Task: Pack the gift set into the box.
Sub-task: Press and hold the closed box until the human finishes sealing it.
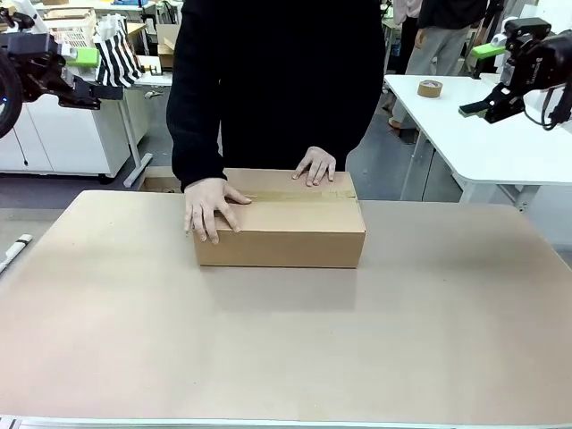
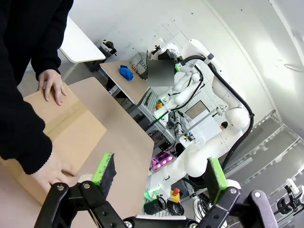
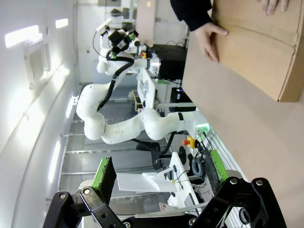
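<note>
- The box (image 1: 286, 228) sits on the far middle of the table (image 1: 286, 357), long side toward the robot. Its flaps are shut flat.
- A strip of tape runs along the top seam of the box.
- In the left wrist view the box (image 2: 66, 128) lies low on the left; in the right wrist view the box (image 3: 256, 47) is at the top right.
- A person in a black top stands behind the box. One hand (image 1: 212, 207) lies flat over the top corner at the robot's left, fingers spilling onto the front face.
- The other hand (image 1: 315, 164) rests on the back edge of the top, nearer the robot's right.
- The left gripper (image 1: 98, 89) hangs high at the robot's left, well apart from the box. Seen from its own wrist, the left gripper (image 2: 159, 173) has its green pads spread wide with nothing between them.
- The right gripper (image 1: 478, 107) hangs high at the robot's right. Seen from its own wrist, the right gripper (image 3: 160, 172) also has its pads wide apart and bare.
- A tape roll (image 1: 430, 88) lies on a white table (image 1: 483, 147) behind, at the right.
</note>
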You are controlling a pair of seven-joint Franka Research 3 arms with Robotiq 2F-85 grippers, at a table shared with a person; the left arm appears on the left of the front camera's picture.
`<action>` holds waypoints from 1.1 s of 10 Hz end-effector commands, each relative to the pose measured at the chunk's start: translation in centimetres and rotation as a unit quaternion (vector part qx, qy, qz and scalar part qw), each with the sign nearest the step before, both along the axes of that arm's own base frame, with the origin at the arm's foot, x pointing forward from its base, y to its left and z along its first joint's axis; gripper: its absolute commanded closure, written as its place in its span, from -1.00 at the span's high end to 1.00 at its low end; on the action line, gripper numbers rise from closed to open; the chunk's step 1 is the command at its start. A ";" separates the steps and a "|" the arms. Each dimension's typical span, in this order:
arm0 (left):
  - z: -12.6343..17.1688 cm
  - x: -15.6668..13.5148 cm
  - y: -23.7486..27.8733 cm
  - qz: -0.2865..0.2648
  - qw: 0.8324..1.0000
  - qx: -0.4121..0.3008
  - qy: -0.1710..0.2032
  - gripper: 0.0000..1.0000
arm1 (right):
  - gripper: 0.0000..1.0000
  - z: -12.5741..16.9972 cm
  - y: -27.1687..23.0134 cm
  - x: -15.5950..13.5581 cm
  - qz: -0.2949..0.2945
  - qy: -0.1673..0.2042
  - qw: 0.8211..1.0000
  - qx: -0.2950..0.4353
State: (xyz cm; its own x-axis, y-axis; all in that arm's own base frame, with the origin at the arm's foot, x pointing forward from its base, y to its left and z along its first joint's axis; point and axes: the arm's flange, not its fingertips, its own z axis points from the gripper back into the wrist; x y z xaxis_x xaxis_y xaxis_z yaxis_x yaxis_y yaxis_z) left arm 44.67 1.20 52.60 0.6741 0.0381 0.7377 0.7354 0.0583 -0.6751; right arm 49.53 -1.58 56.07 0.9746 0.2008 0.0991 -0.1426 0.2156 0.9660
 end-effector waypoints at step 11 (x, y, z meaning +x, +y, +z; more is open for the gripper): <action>0.1 -0.4 0.0 -0.001 1.000 0.005 0.008 1.00 | 1.00 0.3 0.3 0.0 -0.006 0.005 1.000 -0.010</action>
